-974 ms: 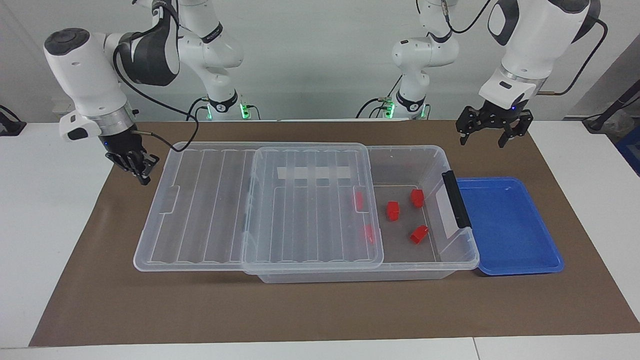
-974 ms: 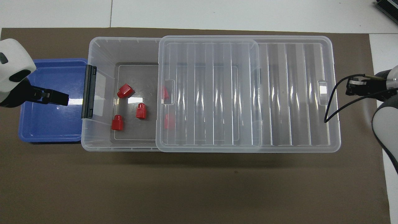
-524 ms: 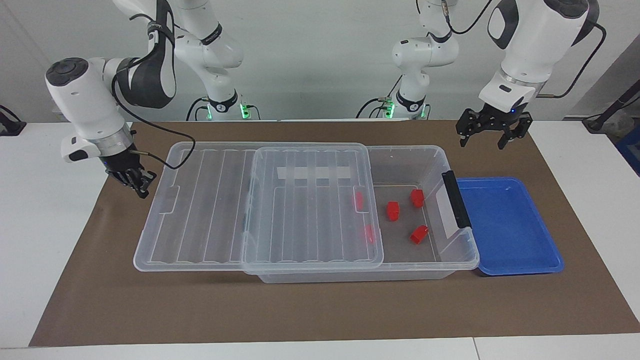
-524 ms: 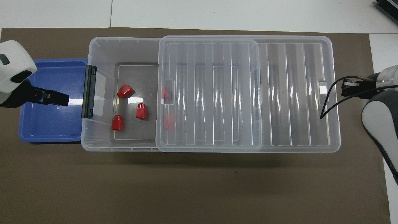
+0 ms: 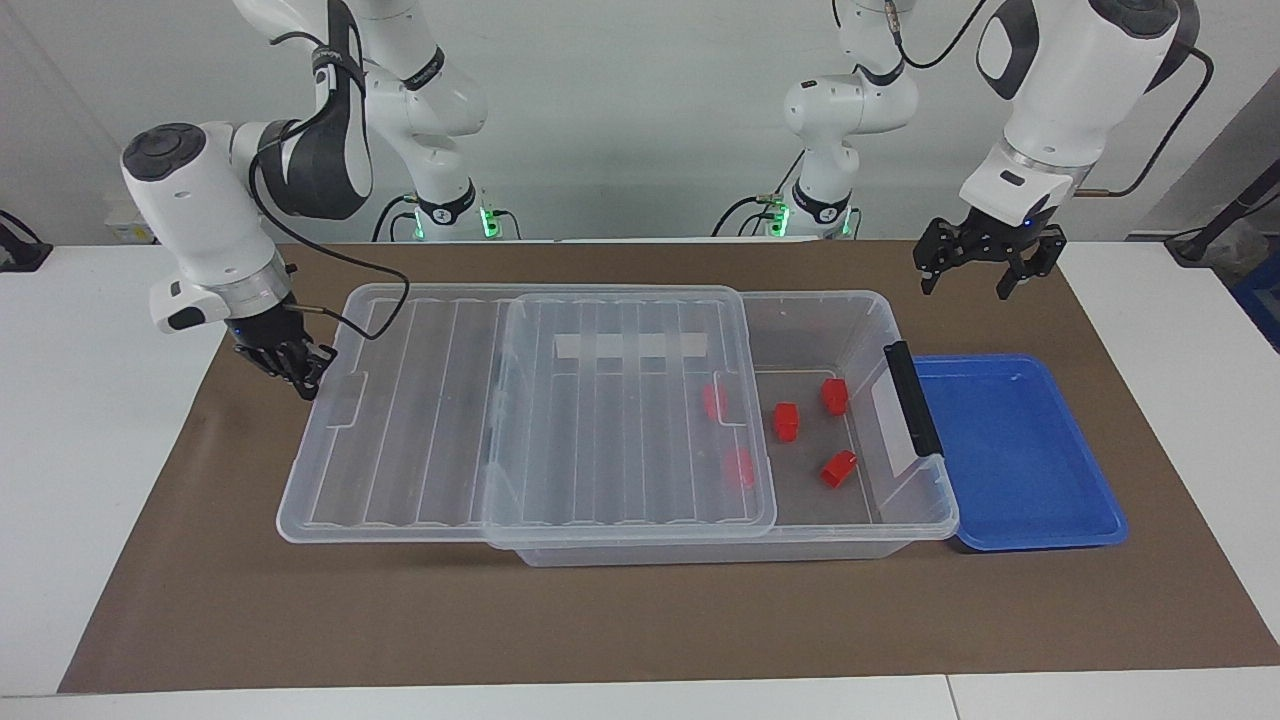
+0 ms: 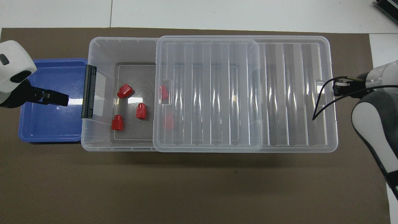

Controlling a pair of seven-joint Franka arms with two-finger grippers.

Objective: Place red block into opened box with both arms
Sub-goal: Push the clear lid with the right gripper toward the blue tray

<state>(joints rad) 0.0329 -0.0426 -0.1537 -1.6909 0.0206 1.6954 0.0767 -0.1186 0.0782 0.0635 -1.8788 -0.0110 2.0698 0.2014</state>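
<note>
The clear box (image 5: 880, 310) (image 6: 93, 46) lies along the mat with its ribbed lid (image 5: 600, 420) (image 6: 217, 93) slid partway off toward the right arm's end. Three red blocks (image 5: 785, 421) (image 6: 141, 111) lie on the uncovered floor near the black handle (image 5: 912, 398). Two more red blocks (image 5: 740, 466) show through the lid. My right gripper (image 5: 306, 384) (image 6: 335, 88) is shut, empty, and low against the lid's overhanging end. My left gripper (image 5: 963, 287) (image 6: 62, 99) hangs open and empty over the blue tray.
A shallow blue tray (image 5: 1020, 450) (image 6: 46, 124) sits against the box's handle end, toward the left arm's end, with nothing in it. A brown mat (image 5: 600, 620) covers the table under everything. The right arm's black cable (image 5: 350, 270) loops over the lid's corner.
The right gripper has moved in against the lid's end. The lid has slid a little toward the handle end. The left gripper has barely moved.
</note>
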